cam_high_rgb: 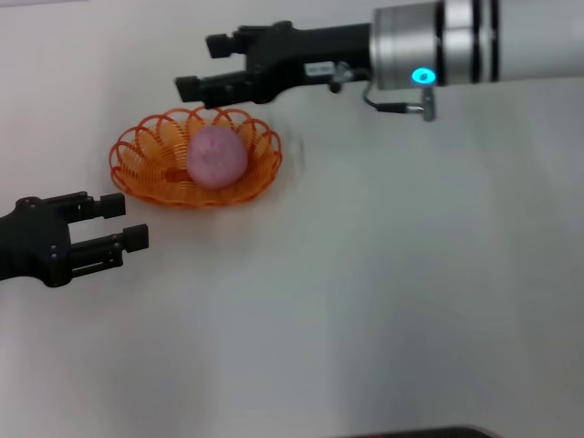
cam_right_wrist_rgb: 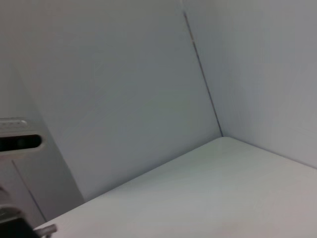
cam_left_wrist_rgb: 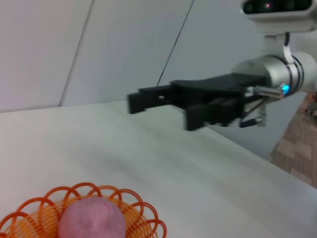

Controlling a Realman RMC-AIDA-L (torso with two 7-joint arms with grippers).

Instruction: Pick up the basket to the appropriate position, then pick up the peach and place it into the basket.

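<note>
The orange wire basket point(cam_high_rgb: 146, 164) sits on the white table at the left middle of the head view. The pink-mauve peach point(cam_high_rgb: 217, 157) lies inside it. My right gripper point(cam_high_rgb: 193, 66) is open and empty, just beyond the basket's far rim. My left gripper point(cam_high_rgb: 130, 222) is open and empty, a little nearer to me than the basket and to its left. The left wrist view shows the basket point(cam_left_wrist_rgb: 143, 224) with the peach point(cam_left_wrist_rgb: 91, 218) in it, and the right gripper point(cam_left_wrist_rgb: 158, 106) above and beyond them. The right wrist view shows neither basket nor peach.
The white table point(cam_high_rgb: 383, 292) stretches to the right and front of the basket. Grey walls point(cam_right_wrist_rgb: 124, 89) meet in a corner behind the table. A dark edge point(cam_high_rgb: 429, 432) shows at the table's near side.
</note>
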